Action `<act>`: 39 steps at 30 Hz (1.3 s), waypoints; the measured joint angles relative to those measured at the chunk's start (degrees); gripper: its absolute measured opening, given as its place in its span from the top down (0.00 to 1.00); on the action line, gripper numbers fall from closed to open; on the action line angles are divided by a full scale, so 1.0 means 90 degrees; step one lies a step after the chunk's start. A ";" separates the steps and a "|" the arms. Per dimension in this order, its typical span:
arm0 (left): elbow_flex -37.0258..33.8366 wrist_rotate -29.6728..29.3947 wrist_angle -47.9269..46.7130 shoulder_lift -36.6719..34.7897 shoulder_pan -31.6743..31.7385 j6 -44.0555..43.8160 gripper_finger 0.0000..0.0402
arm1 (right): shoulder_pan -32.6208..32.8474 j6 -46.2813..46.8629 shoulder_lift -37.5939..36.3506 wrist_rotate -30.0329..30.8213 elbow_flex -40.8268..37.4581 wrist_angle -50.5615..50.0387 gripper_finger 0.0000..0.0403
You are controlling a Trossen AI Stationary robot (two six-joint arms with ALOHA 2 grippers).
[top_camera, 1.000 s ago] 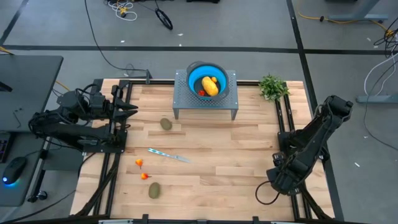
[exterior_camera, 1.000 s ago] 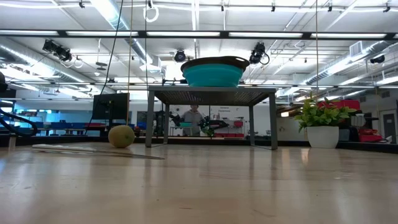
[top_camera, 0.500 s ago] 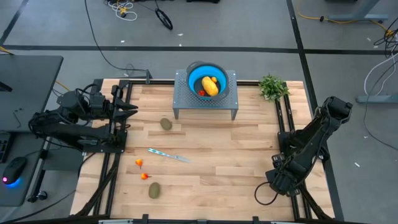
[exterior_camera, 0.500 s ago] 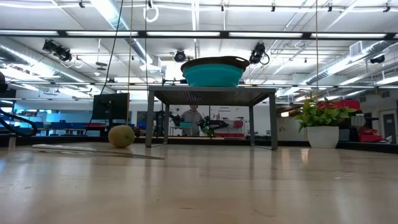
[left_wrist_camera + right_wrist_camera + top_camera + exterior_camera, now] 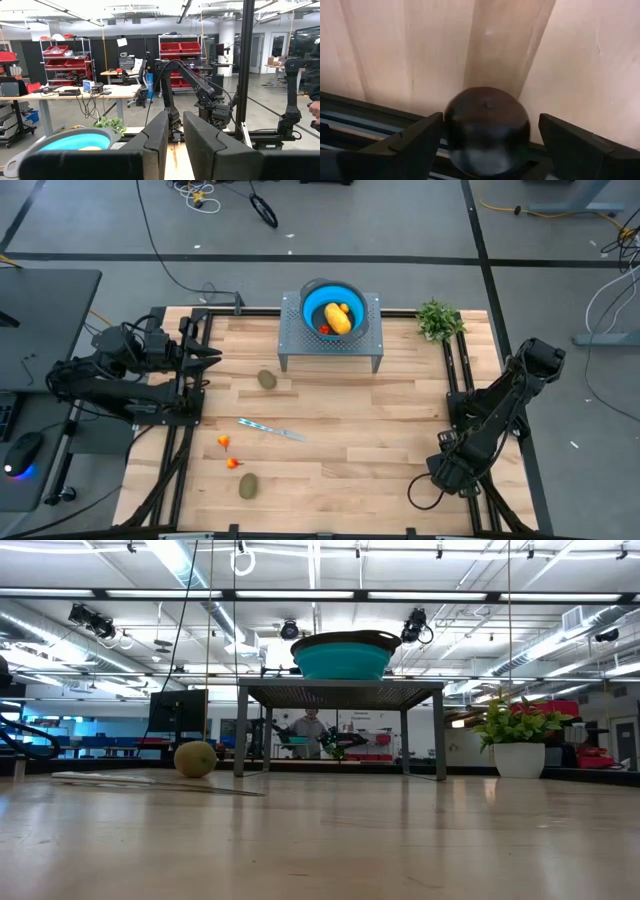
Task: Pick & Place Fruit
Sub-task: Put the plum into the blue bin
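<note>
A blue bowl (image 5: 330,312) sits on a grey perforated stand (image 5: 330,345) at the far middle of the table. It holds the long yellow-orange fruit (image 5: 338,320) and a tiny red one (image 5: 323,329). One kiwi (image 5: 267,379) lies in front of the stand and shows as kiwi (image 5: 195,758) in the low view. A second kiwi (image 5: 248,485) lies near the near edge. Two tiny red-orange fruits (image 5: 223,442) (image 5: 233,463) rest on the wood to the left. My left gripper (image 5: 214,355) waits part open at the left edge. My right gripper (image 5: 485,145) is open at the right edge, pointing down.
A silvery-blue stick (image 5: 270,429) lies left of centre. A leafy plant (image 5: 438,320) stands at the far right corner. A dark round fruit by the table's edge rail shows between my right fingers. A person (image 5: 313,730) sits in the room beyond.
</note>
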 joint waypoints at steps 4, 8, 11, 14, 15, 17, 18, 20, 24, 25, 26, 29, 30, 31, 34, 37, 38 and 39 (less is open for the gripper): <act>0.0001 0.0000 0.0000 0.0000 0.0000 0.0002 0.83 | 0.0000 0.0023 0.0000 -0.0002 -0.0041 0.0042 0.16; -0.0002 0.0000 0.0000 0.0000 0.0002 0.0002 0.83 | 0.0000 0.0025 0.0000 -0.0005 -0.0041 0.0045 0.16; 0.0000 0.0000 -0.0001 0.0000 0.0002 0.0001 0.83 | 0.0000 0.0025 0.0000 -0.0016 -0.0041 0.0047 0.17; 0.0000 0.0000 -0.0002 0.0000 0.0001 0.0002 0.83 | 0.0000 0.0027 0.0000 -0.0049 -0.0041 0.0046 0.19; 0.0000 0.0000 -0.0002 0.0000 0.0002 0.0002 0.83 | 0.0000 0.0027 0.0000 -0.0050 -0.0041 0.0047 0.21; -0.0002 0.0000 -0.0002 0.0000 0.0002 0.0002 0.83 | 0.0000 0.0028 0.0000 -0.0050 -0.0041 0.0046 0.23; -0.0001 0.0000 0.0000 0.0000 0.0000 0.0002 0.83 | 0.0000 0.0026 0.0000 -0.0049 -0.0041 0.0047 0.25; -0.0002 0.0000 -0.0002 0.0000 0.0001 0.0002 0.83 | 0.0000 0.0025 0.0000 -0.0049 -0.0041 0.0045 0.28; -0.0001 0.0000 -0.0002 0.0000 0.0000 0.0002 0.83 | -0.0002 0.0027 0.0000 -0.0049 -0.0041 0.0045 0.32; 0.0001 0.0000 -0.0001 0.0000 0.0000 0.0002 0.83 | -0.0002 0.0025 0.0000 -0.0049 -0.0041 0.0045 0.32; 0.0000 0.0000 -0.0002 0.0000 0.0001 0.0002 0.83 | -0.0002 0.0025 0.0000 -0.0049 -0.0041 0.0045 0.33; 0.0000 0.0000 -0.0001 0.0000 0.0002 0.0001 0.83 | -0.0002 0.0025 0.0000 -0.0046 -0.0041 0.0045 0.33; 0.0001 0.0000 -0.0001 0.0000 0.0000 0.0001 0.83 | -0.0002 0.0025 0.0000 -0.0046 -0.0041 0.0045 0.33; 0.0000 0.0000 -0.0001 0.0000 0.0000 0.0002 0.83 | -0.0002 0.0025 0.0000 -0.0046 -0.0041 0.0045 0.33; -0.0002 0.0000 0.0000 0.0000 0.0000 0.0002 0.83 | -0.0002 0.0025 0.0000 -0.0046 -0.0041 0.0045 0.33; -0.0001 0.0000 -0.0002 0.0000 0.0002 0.0002 0.83 | -0.0002 0.0025 0.0000 -0.0046 -0.0041 0.0045 0.34; -0.0001 0.0000 -0.0002 0.0000 0.0002 0.0002 0.83 | -0.0002 0.0025 0.0000 -0.0046 -0.0041 0.0045 0.35; -0.0002 0.0000 -0.0002 0.0000 0.0002 0.0002 0.83 | -0.0002 0.0025 0.0000 -0.0046 -0.0041 0.0043 0.35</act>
